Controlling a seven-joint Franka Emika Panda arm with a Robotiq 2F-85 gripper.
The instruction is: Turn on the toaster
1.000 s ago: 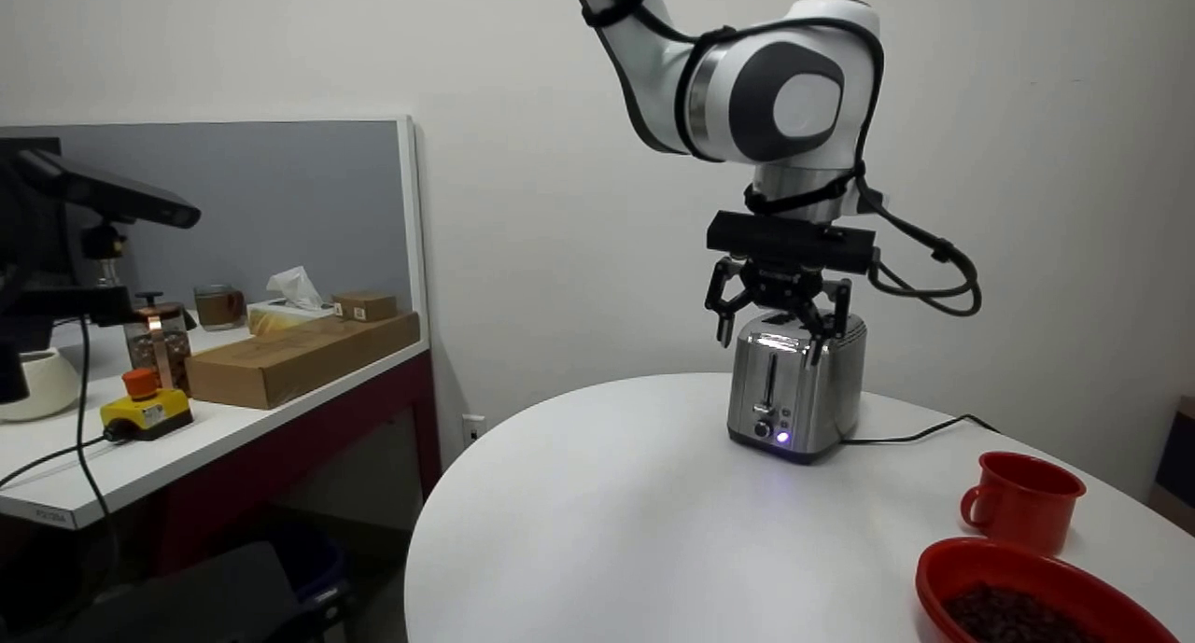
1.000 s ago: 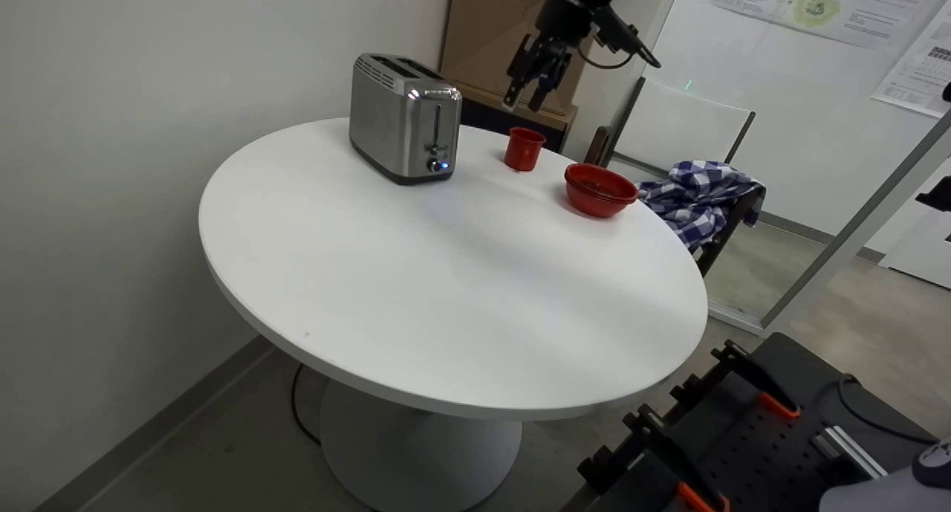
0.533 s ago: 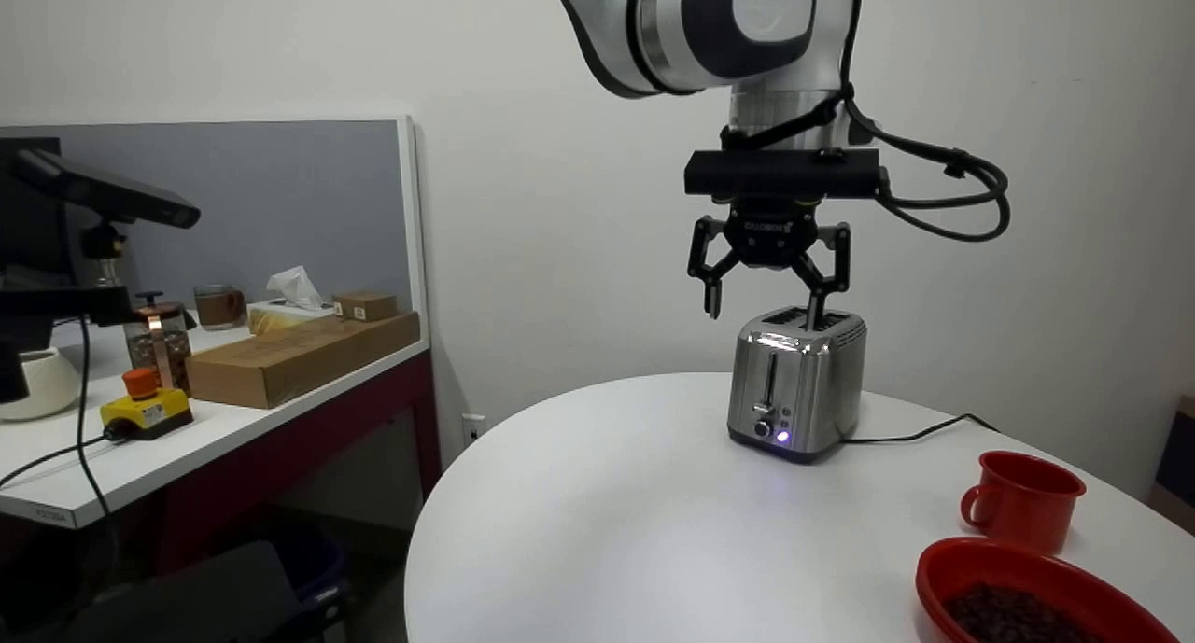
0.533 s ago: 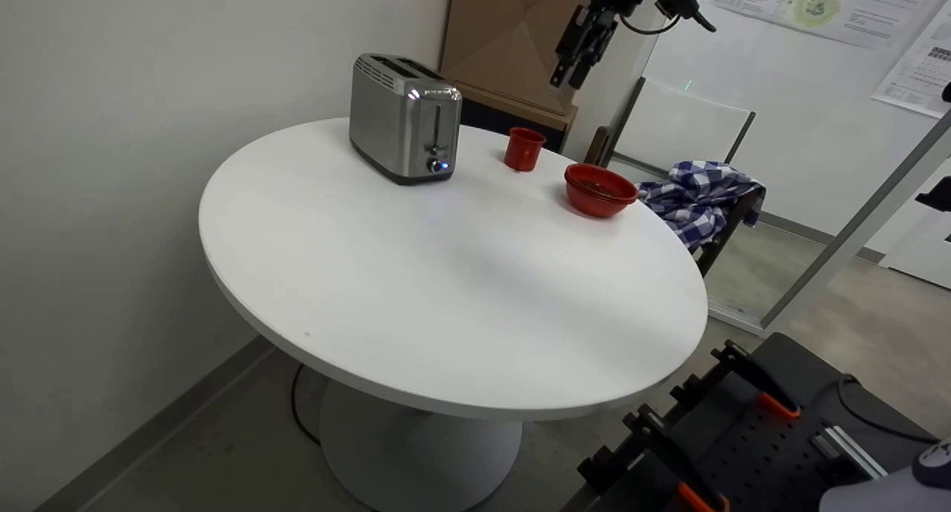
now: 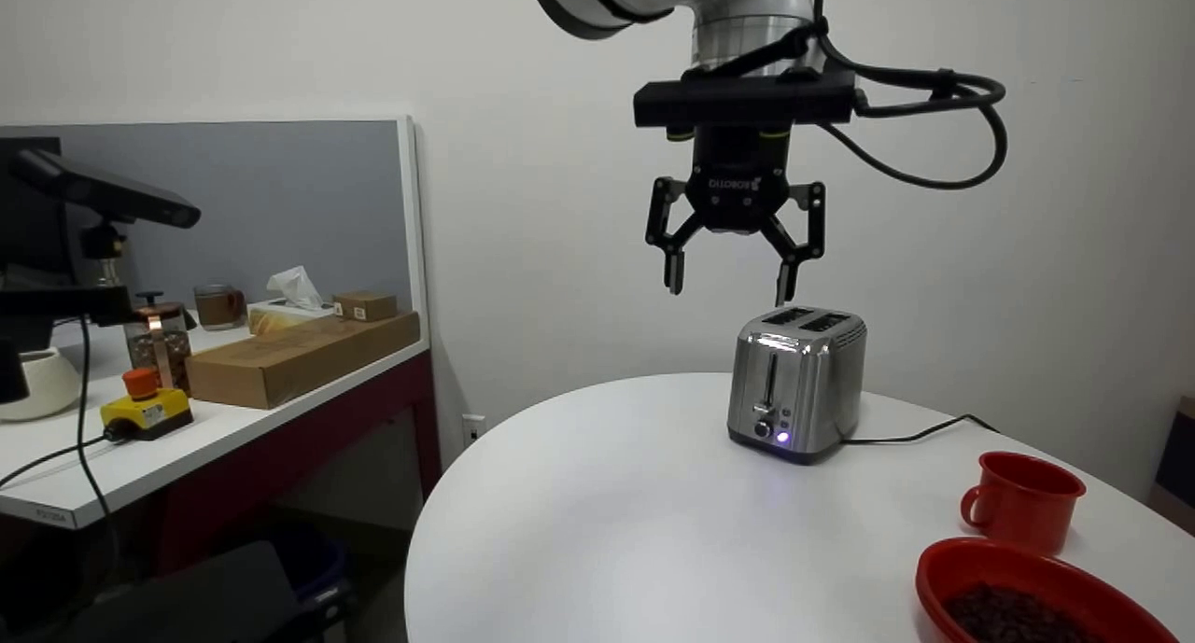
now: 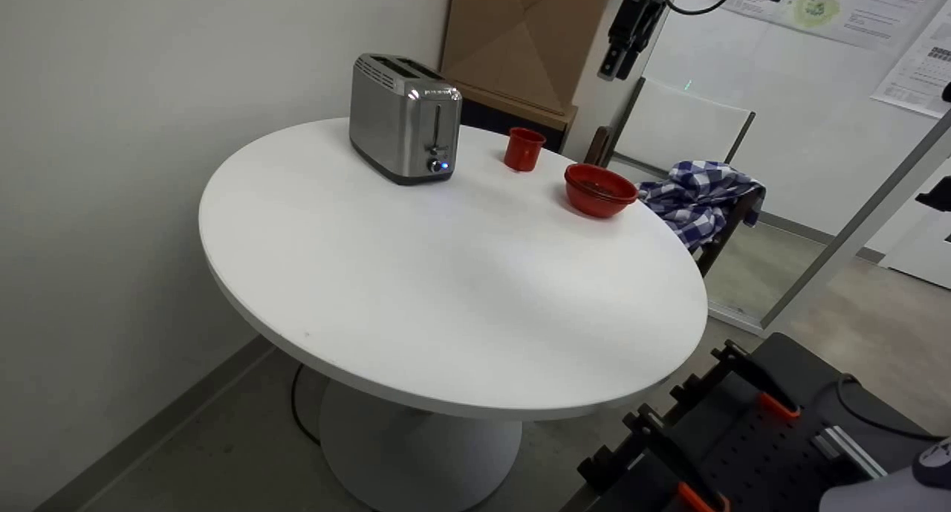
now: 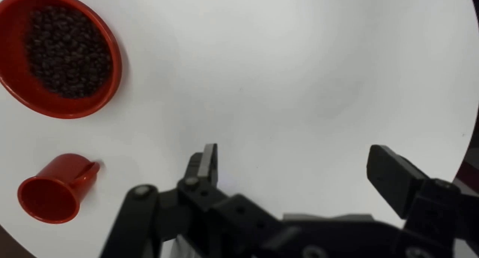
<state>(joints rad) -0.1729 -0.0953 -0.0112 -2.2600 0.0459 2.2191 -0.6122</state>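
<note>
The shiny silver toaster [image 5: 794,382] stands upright at the back of the white round table [image 5: 597,531]. It also shows in an exterior view [image 6: 397,118]. Its front lever [image 5: 764,409] sits low in its slot, just above the knob, and a blue-violet light [image 5: 782,437] glows beside the knob. My gripper [image 5: 730,288] is open and empty, pointing down, apart from the toaster. In an exterior view the gripper [image 6: 615,67] hangs to the right of and above the table's far side. In the wrist view its fingers [image 7: 293,164] are wide apart over white tabletop, and the toaster is mostly hidden behind them.
A red mug [image 5: 1025,501] and a red bowl [image 5: 1036,578] of dark beans stand near the table's edge; both show in the wrist view. A black cord [image 5: 920,433] runs from the toaster. A wall is behind the toaster. A side desk [image 5: 233,438] holds boxes.
My gripper has risen and moved away from the toaster, left and up in an exterior view. The fingers stay apart. The toaster, its low lever and its light look the same.
</note>
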